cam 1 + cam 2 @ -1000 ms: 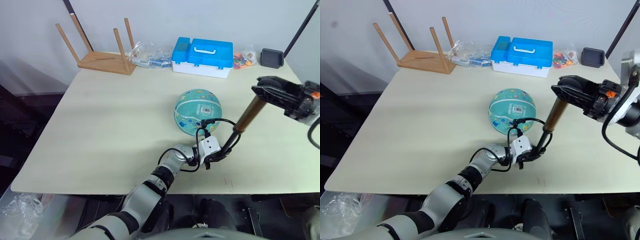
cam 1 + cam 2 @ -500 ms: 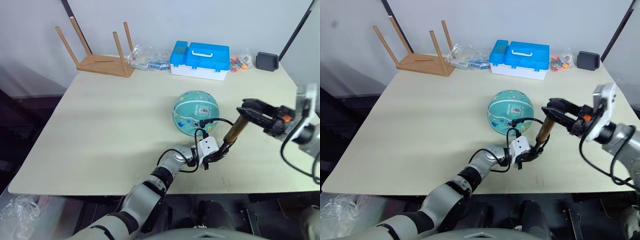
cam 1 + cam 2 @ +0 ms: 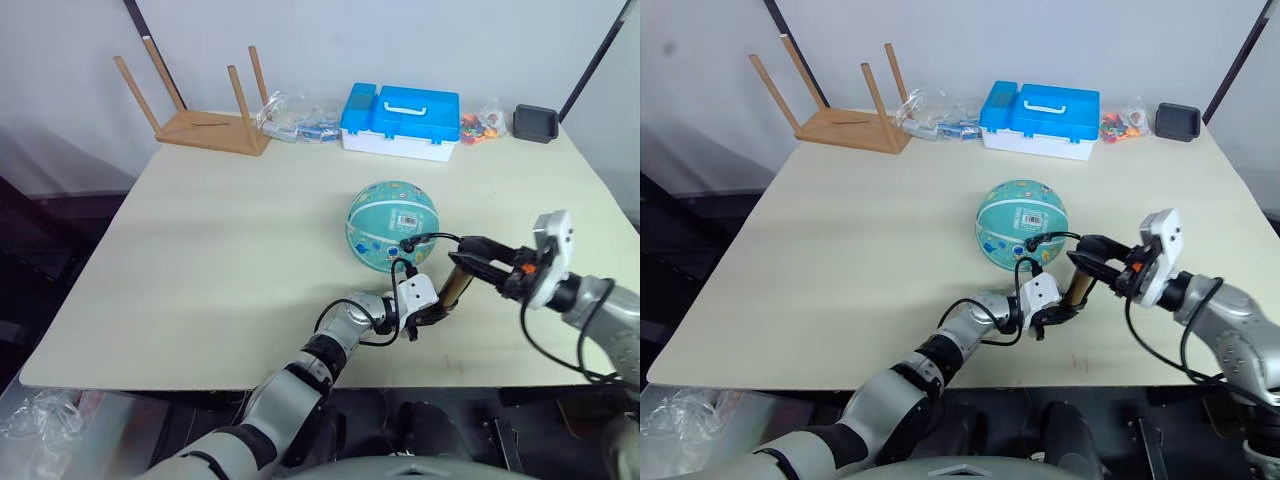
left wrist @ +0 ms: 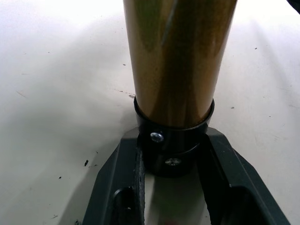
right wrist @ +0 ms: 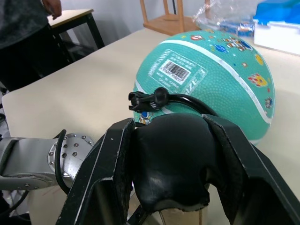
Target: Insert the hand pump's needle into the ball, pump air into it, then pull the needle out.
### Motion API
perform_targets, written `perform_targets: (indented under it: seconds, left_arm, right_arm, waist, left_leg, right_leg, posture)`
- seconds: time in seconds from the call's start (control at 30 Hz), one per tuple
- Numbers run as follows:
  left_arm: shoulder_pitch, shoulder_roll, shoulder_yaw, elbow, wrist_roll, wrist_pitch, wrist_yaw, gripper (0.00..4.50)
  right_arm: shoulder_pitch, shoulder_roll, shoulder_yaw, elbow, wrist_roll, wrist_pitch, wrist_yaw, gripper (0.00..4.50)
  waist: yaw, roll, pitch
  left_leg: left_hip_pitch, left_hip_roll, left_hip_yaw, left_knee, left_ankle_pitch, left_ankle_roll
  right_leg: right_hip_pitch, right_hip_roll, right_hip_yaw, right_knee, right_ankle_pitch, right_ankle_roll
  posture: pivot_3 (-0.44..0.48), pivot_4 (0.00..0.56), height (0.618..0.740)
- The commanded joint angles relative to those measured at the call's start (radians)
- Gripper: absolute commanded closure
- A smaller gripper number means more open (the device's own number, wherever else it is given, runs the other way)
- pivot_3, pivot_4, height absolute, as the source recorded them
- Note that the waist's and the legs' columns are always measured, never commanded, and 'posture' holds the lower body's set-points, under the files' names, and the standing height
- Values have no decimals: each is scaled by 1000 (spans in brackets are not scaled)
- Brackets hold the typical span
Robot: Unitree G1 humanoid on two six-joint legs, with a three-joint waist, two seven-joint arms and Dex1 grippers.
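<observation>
The teal ball (image 3: 392, 225) rests mid-table with its barcode label (image 5: 177, 71) facing up. The hand pump (image 3: 455, 285) stands tilted just in front of it, its amber cylinder (image 4: 178, 61) short between both grippers. My left gripper (image 3: 430, 312) is shut on the black bottom cap (image 4: 173, 145). My right gripper (image 3: 470, 262) is shut on the black handle (image 5: 171, 159) at the top. The thin black hose (image 3: 440, 238) loops from the pump to the ball. The needle's black fitting (image 5: 150, 97) sits against the ball beside the label; its pin is hidden.
At the table's far edge lie a blue-and-white case (image 3: 402, 118), an upturned wooden stool (image 3: 205, 110), plastic bags (image 3: 295, 112), small colourful pieces (image 3: 480, 122) and a black tray (image 3: 534, 122). A person in dark clothes (image 5: 23, 42) stands off beyond the table.
My right gripper has come down and towards the left gripper with the handle, so the pump is now much shorter. The ball and left gripper stayed put.
</observation>
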Motion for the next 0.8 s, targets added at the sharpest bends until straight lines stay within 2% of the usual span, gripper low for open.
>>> perform_targets:
  seconds: [0.03, 0.2, 0.4, 0.63, 0.8]
  left_arm:
    - [24, 19, -7, 57, 19, 35, -11, 3441]
    - [23, 19, -5, 59, 17, 34, -14, 3441]
    - [24, 21, -3, 59, 16, 34, -18, 3441]
    - [27, 16, -4, 56, 17, 36, -13, 3441]
    - [31, 15, -5, 50, 17, 38, -9, 3441]
  right_arm:
    - [-90, -70, -201, -118, 194, 54, -51, 2739]
    - [-165, -178, -325, -141, 389, 148, -119, 2739]
    - [-253, -279, -386, -120, 567, 207, -184, 2739]
    - [-68, -146, -214, -148, 369, 178, -121, 2739]
    - [52, -87, -43, -59, 103, 65, -29, 2739]
  waist:
    - [1, 0, 3]
    - [2, 1, 4]
    - [3, -1, 7]
    - [3, -4, 5]
    - [-2, -9, 2]
  left_leg:
    - [-1, 0, 0, 0, 0, 0]
    - [-7, 0, 0, 0, 0, 0]
    - [-8, 0, 0, 0, 0, 0]
    - [-11, 0, 0, 1, 0, 0]
    - [-4, 0, 0, 1, 0, 0]
  right_leg:
    - [-1, 0, 0, 0, 0, -1]
    - [-6, 0, 0, 0, 1, -1]
    - [-7, -1, 0, 0, 1, -1]
    - [-9, 0, -1, 0, 1, -2]
    - [-4, 1, 0, 1, 0, -1]
  posture:
    - [0, 150, 740]
    - [0, 150, 740]
    - [0, 150, 740]
    - [0, 150, 740]
    - [0, 150, 740]
